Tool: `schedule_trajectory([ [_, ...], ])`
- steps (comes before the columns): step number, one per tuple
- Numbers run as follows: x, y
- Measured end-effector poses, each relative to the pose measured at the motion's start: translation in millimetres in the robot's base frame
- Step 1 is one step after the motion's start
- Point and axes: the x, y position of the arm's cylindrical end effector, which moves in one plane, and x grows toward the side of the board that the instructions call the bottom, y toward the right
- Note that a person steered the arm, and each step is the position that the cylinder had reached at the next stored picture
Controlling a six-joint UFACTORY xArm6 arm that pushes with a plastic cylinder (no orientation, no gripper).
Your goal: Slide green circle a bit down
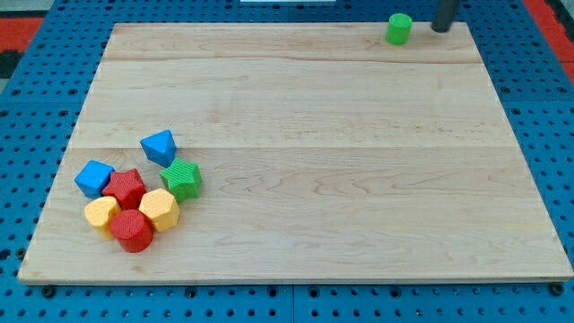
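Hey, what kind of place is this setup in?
Probably a robotics lab bench: a wooden board sits on a blue pegboard surface, toy blocks cluster at the view's lower left, and my tip is moving just right of the green circle.

green circle | dark tool | pale wooden board | blue pegboard

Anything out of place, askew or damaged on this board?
Nothing damaged. The green circle sits alone near the board's top edge, far from the seven blocks clustered at the view's lower left. My tip is moving just to its right, apart from it.
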Motion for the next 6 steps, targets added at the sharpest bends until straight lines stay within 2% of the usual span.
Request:
schedule_trajectory([
  [1, 0, -72],
  [3, 83, -234],
  [4, 44, -203],
  [5, 73, -174],
  [6, 139, -209],
])
